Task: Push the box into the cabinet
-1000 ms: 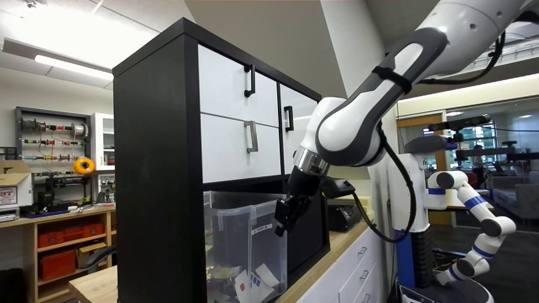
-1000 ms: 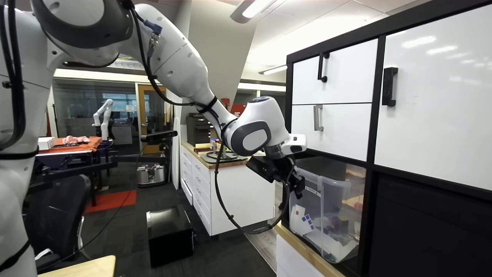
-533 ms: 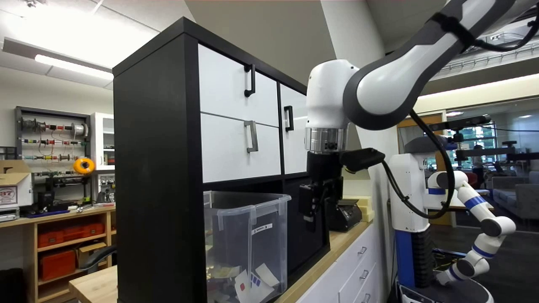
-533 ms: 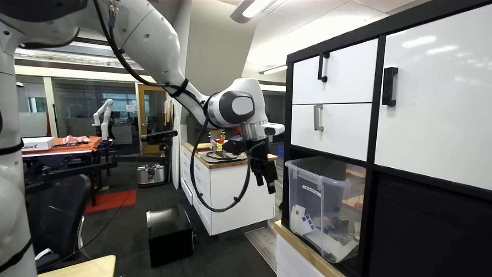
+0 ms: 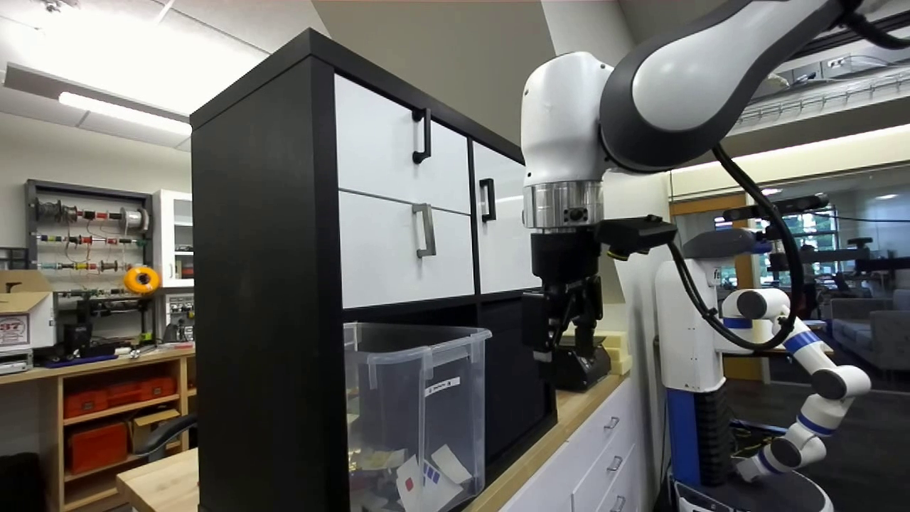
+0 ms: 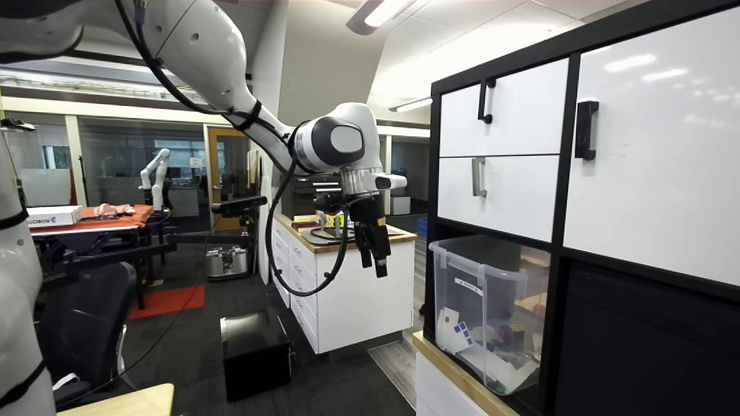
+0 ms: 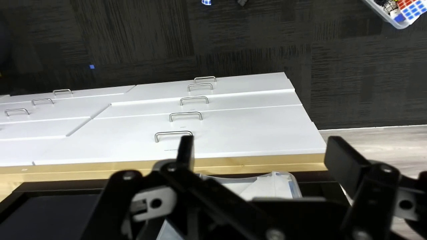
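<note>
One clear box [image 5: 453, 418] holding whitish papers [image 5: 451, 466] sits low in the cabinet [image 5: 257, 270], the fingers [image 7: 345, 166] spread wide

clear box [image 6: 484, 315] upright in cabinet [image 5: 380, 249]

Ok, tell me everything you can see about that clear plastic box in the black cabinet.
The box is a clear bin, apparently plastic, with a thick rim and no lid in sight. Its front bears a white label, too small to read; white cards with red and blue squares show through low down. It stands upright in a lower end compartment of the cabinet, apparently resting on its floor. The open hand hangs apart from it.
</note>
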Action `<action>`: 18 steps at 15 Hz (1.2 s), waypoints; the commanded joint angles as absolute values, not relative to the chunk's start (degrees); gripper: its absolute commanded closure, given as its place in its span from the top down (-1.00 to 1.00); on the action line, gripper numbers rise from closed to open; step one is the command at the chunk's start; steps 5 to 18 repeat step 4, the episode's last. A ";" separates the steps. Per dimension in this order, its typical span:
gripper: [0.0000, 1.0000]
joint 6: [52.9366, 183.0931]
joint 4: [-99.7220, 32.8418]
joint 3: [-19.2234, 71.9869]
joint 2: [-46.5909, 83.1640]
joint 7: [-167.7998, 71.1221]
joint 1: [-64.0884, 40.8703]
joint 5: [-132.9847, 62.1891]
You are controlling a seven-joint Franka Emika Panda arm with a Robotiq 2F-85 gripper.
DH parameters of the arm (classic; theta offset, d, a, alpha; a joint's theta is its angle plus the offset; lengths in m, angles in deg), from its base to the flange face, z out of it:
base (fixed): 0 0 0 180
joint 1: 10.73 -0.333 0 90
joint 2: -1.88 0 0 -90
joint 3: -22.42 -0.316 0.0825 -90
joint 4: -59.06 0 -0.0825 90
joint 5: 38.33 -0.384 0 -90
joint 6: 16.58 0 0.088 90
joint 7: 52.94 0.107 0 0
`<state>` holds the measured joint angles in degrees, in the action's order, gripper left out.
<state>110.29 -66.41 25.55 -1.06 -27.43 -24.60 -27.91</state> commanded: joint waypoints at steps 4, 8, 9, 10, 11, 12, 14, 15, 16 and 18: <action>1.00 110.23 -66.57 22.12 -1.05 -27.63 -21.01 -28.16; 1.00 110.23 -66.57 22.12 -1.05 -27.63 -21.01 -28.16; 1.00 110.23 -66.57 22.12 -1.05 -27.63 -21.01 -28.16; 1.00 110.23 -66.57 22.12 -1.05 -27.63 -21.01 -28.16; 1.00 110.23 -66.57 22.12 -1.05 -27.63 -21.01 -28.16; 1.00 110.23 -66.57 22.12 -1.05 -27.63 -21.01 -28.16; 1.00 110.23 -66.57 22.12 -1.05 -27.63 -21.01 -28.16; 1.00 110.23 -66.57 22.12 -1.05 -27.63 -21.01 -28.16; 1.00 110.23 -66.57 22.12 -1.05 -27.63 -21.01 -28.16; 1.00 110.23 -66.57 22.12 -1.05 -27.63 -21.01 -28.16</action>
